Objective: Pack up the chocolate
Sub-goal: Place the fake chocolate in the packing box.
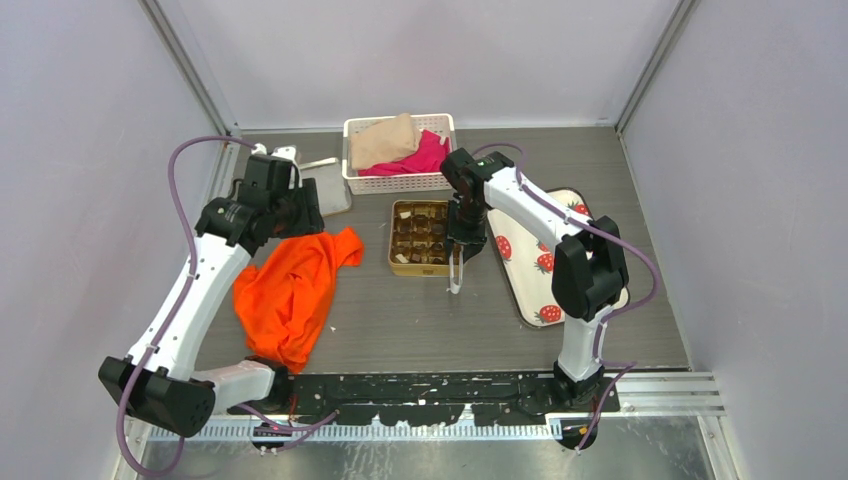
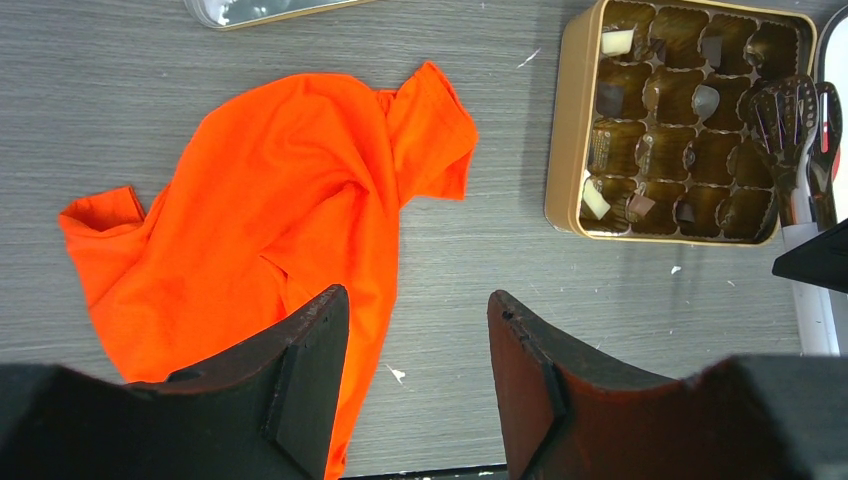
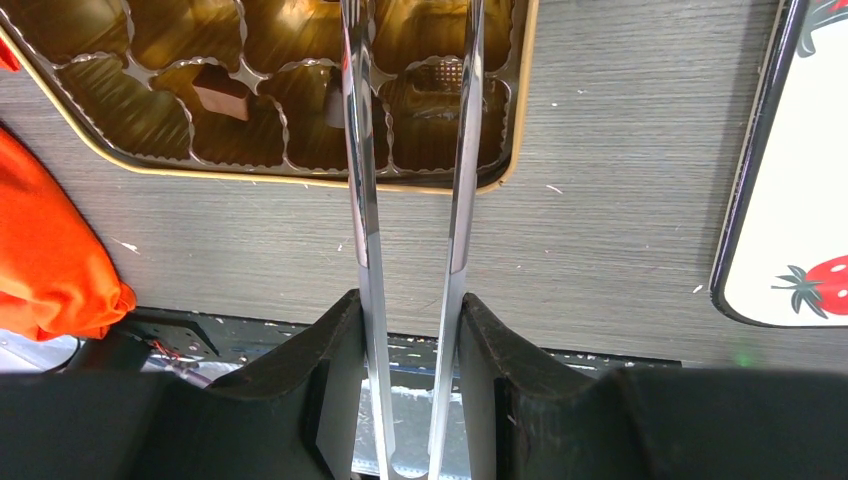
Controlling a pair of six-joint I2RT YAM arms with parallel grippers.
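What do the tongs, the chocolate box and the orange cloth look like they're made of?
The tongs: polished metal, likely steel, mirror-like reflections. The box: probably gold-finished tin, smooth satin rim, with a glossy brown plastic-looking insert. The orange cloth: soft matte fabric, folds and creases.

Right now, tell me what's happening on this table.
The right gripper is clamped on metal tongs, their tips over the right side of the gold tin. Whether they grip a piece is hidden. A few pieces of chocolate sit in the tin's compartments; several others are empty. The left gripper hangs open, holding nothing, above the orange shirt.
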